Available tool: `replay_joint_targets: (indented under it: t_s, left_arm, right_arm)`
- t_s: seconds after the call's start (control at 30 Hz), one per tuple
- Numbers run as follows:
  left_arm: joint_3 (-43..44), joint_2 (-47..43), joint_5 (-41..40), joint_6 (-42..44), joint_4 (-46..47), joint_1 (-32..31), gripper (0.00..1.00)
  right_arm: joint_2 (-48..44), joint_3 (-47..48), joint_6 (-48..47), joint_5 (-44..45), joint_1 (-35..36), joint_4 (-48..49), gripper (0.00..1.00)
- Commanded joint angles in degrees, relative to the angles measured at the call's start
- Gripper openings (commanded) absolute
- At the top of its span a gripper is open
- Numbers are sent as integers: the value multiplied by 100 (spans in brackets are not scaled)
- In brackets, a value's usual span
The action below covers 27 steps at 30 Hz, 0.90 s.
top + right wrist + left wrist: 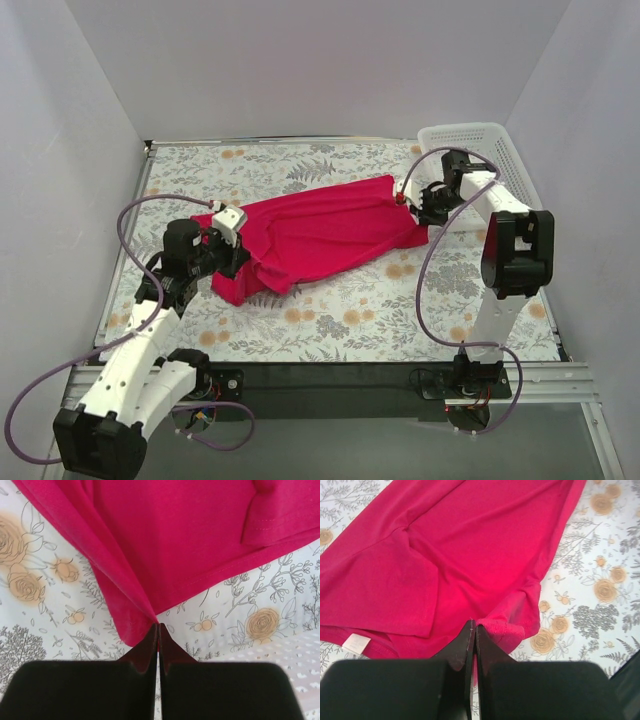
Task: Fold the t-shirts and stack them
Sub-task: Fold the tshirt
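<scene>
The table [400,310], covered with a flower-printed cloth, is filling the middle of the top view. The magenta-red t-shirt [320,235] is lying across its centre, running as a wrinkled band from about 8 o'clock to about 2 o'clock. The white mesh basket [480,140] is standing at the 2 o'clock corner of the table, apart from the t-shirt.

The left gripper [242,264] is sitting at the 8 o'clock end of the t-shirt. In the left wrist view its jaws are pressing together, and they are pinching the cloth edge at the fingertips [470,630].

The right gripper [402,198] is sitting at the 2 o'clock end, just beside the basket. In the right wrist view its jaws are likewise meeting, and a fold of the hem is drawing to a point at the fingertips [152,632].

A small white neck tag [356,643] is showing at 8 o'clock in the left wrist view, on the cloth near the collar edge
</scene>
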Motion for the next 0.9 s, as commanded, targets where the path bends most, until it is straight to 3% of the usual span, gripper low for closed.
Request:
replay_joint_targets:
  t_s: [0.0, 0.13, 0.27, 0.6, 0.7, 0.87]
  left_arm:
    - [284, 320, -441, -108, 546, 28, 0]
    - [407, 690, -601, -108, 776, 36, 0]
    - [547, 595, -101, -64, 671, 36, 0]
    - [521, -837, 576, 40, -858, 28, 0]
    - [381, -1215, 709, -90, -736, 28, 0]
    - [503, -1058, 595, -90, -824, 28, 0]
  right_arm:
    - [278, 494, 332, -172, 115, -85, 1]
    - [559, 846, 509, -190, 194, -94, 1]
    - [428, 733, 386, -164, 212, -120, 1]
    - [-1066, -1305, -528, 188, 142, -199, 1]
    - [-1224, -1640, -651, 232, 115, -191, 1]
    - [-1409, -1737, -844, 136, 115, -331, 1]
